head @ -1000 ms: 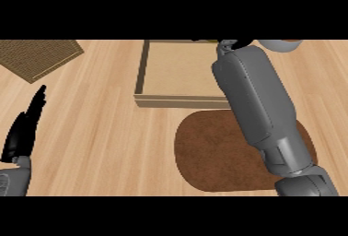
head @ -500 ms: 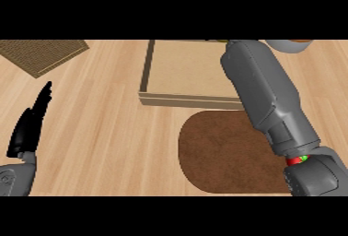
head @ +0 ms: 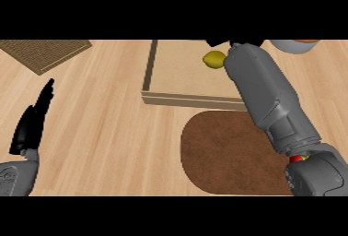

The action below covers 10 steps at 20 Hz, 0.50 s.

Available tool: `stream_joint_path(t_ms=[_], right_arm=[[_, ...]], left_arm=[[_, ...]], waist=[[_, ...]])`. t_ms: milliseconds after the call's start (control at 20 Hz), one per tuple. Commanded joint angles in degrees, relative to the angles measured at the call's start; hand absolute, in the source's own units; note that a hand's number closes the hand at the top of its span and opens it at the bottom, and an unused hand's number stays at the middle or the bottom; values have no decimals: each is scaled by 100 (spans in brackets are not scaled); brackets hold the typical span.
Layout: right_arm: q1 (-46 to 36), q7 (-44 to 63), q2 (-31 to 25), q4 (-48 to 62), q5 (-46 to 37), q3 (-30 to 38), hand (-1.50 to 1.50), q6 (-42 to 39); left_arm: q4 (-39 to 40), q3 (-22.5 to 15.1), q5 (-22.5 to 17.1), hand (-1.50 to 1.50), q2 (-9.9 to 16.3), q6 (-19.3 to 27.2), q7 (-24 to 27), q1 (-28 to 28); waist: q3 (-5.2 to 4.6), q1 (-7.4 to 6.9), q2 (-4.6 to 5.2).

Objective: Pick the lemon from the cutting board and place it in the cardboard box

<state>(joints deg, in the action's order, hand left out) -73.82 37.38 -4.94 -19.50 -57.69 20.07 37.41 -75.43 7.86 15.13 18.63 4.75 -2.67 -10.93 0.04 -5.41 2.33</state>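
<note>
The yellow lemon [head: 214, 59] shows inside the cardboard box [head: 190, 97], near its far right part, just left of my right wrist. Only small black parts of my right hand [head: 239, 43] show at the picture's top edge, right above and beside the lemon; whether it touches the lemon I cannot tell. My grey right forearm runs from the lower right up over the brown oval cutting board [head: 228, 154], which has nothing on it. My left hand [head: 32, 124] rests open at the left edge, pointing up.
A brown woven mat [head: 44, 53] lies at the top left. A grey and orange object [head: 296, 44] peeks in at the top right, beside the box. Light wooden counter lies between the left hand and the box.
The lemon, hidden before, now shows in the box beside my right wrist. The box and board sit further right in the view. My left hand stays put.
</note>
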Motion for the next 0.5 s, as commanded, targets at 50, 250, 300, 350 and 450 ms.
stream_joint_path(t_ms=[50, 250, 300, 350, 450], right_arm=[[-63, -689, -108, 42, 117, 140, -150, 639], [-143, -945, -47, -96, 196, 231, -150, 1304], [-90, -1075, 3, -146, 247, 279, -150, 1554], [-44, -1231, -70, -237, 347, 374, -150, 1733], [-4, -1428, 76, -382, 569, 504, -150, 1943]], left_arm=[[-25, -41, 13, 0, -95, 34, -38, 31], [4, 158, -99, 0, 146, -120, 9, 109], [-45, -5, 44, 0, -30, 29, -159, -53], [-32, 62, 10, 0, 64, -33, -111, 42], [10, 125, -68, 0, 49, -58, 63, 208]], waist=[[4, -55, 8], [0, 76, -77], [3, 116, -70], [5, 94, -63], [2, 188, -114]])
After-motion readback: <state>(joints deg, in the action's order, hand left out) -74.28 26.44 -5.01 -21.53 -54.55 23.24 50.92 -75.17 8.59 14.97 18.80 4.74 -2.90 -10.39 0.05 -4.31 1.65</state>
